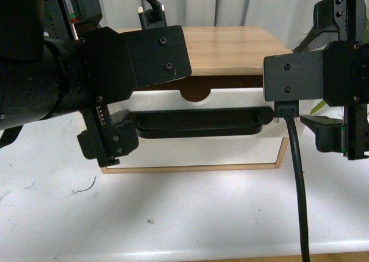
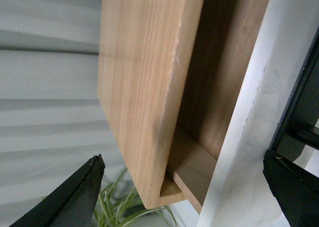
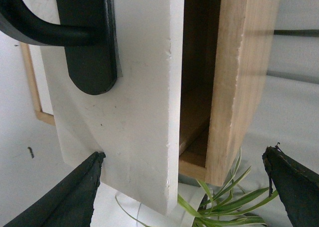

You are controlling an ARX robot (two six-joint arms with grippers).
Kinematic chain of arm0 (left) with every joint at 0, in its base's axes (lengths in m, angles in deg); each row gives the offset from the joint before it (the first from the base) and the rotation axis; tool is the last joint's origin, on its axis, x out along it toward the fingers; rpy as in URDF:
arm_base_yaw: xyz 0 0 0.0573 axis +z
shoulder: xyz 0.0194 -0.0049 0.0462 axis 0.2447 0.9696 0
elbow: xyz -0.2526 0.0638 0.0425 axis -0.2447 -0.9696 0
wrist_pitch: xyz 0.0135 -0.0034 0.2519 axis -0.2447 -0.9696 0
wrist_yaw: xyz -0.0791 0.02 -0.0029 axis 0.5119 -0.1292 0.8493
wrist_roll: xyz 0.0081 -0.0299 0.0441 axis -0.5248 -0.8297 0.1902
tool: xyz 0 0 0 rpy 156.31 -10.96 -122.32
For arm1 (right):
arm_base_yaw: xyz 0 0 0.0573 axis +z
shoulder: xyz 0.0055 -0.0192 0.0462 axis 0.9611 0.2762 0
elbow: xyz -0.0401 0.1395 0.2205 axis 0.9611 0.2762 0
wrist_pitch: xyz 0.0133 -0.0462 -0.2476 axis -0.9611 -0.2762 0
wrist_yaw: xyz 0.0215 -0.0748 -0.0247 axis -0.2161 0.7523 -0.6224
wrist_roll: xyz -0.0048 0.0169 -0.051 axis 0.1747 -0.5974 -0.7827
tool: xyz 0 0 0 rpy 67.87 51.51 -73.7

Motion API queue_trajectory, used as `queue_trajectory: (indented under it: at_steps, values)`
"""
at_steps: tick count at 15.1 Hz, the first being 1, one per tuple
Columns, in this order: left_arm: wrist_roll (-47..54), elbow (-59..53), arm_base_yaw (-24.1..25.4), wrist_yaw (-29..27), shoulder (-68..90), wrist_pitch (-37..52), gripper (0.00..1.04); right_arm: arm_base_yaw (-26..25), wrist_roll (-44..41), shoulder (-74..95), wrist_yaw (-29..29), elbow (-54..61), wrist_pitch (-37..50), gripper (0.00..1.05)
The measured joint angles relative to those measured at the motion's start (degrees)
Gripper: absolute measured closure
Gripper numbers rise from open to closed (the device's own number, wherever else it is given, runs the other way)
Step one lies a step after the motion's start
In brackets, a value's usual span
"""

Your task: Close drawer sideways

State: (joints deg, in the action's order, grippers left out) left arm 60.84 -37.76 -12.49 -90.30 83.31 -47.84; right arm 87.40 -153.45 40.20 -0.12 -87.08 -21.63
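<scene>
The drawer [image 1: 173, 150] has a white front, a wide black bar handle [image 1: 202, 122] and a half-round notch in its top edge. It stands pulled out from the wooden cabinet [image 1: 230, 46]. My left gripper [image 1: 109, 138] is open at the drawer's left end. In the left wrist view the gripper [image 2: 182, 159] straddles the white front [image 2: 249, 137] and the cabinet side [image 2: 139, 87], with a gap between them. My right gripper [image 1: 334, 132] is open at the right end. In the right wrist view the gripper [image 3: 183, 154] spans the drawer front [image 3: 139, 112], the handle end [image 3: 84, 47] and the cabinet [image 3: 244, 77].
The cabinet stands on a white table [image 1: 202, 216] with a thin wooden frame [image 1: 190, 168] under the drawer. A black cable [image 1: 300, 187] hangs from my right arm. A green plant [image 3: 224, 202] sits behind the cabinet. A grey curtain [image 2: 50, 87] is at the back.
</scene>
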Motion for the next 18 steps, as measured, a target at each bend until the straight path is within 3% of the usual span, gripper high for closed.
queue_trajectory:
  at_steps: [10,15,18]
  values:
    - [-0.9,5.3,0.0,-3.5,8.3,3.8,0.07,0.1,0.9,4.5,2.0,-8.2,1.6,0.06]
    - [-6.3,3.8,0.4,-1.9,3.6,-2.2,0.07,0.1,9.3,-0.2,1.6,-5.0,0.9,0.06]
    - [-13.5,1.7,1.8,0.4,-4.1,-7.4,0.07,-0.8,21.2,-9.5,-1.9,0.6,-1.7,0.06]
